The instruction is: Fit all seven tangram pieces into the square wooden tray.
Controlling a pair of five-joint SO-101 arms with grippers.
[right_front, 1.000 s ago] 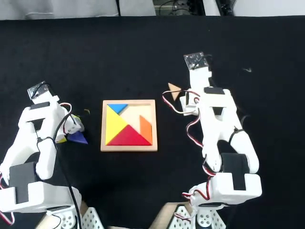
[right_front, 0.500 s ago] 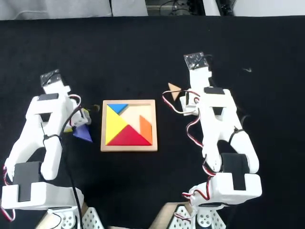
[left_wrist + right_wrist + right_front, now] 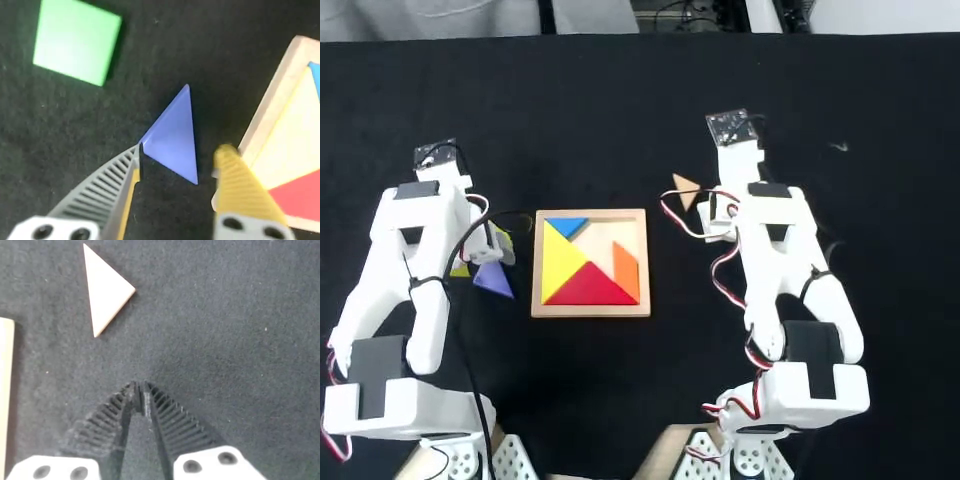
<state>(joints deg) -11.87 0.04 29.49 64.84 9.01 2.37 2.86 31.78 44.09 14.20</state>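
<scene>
The left end effector stands released, its grey and yellow fingers spread to either side of the purple triangle. The tip of the grey finger touches one corner of the triangle, while the yellow finger stands just clear of the opposite edge. The triangle lies flat on the black desk, just beside the left rim of the wooden tray, apart from it by a narrow strip of cloth. A green square lies flat on the desk near the triangle, on the side away from the tray.

The right end effector is clenched on nothing, its two ribbed fingers pressed together over bare cloth. Ahead of it lies a pale wooden triangle, flat on the desk and apart from the fingertips. In the high view this triangle lies off the tray's far right corner, toward the far edge of the desk.

The tray sits near the middle of the desk, between the two arms. Inside it a small blue triangle fills the far left corner. A large yellow triangle lies along the left wall and a large red triangle along the near wall. An orange piece rests against the right wall. Bare wood shows in the far right part of the tray.
</scene>
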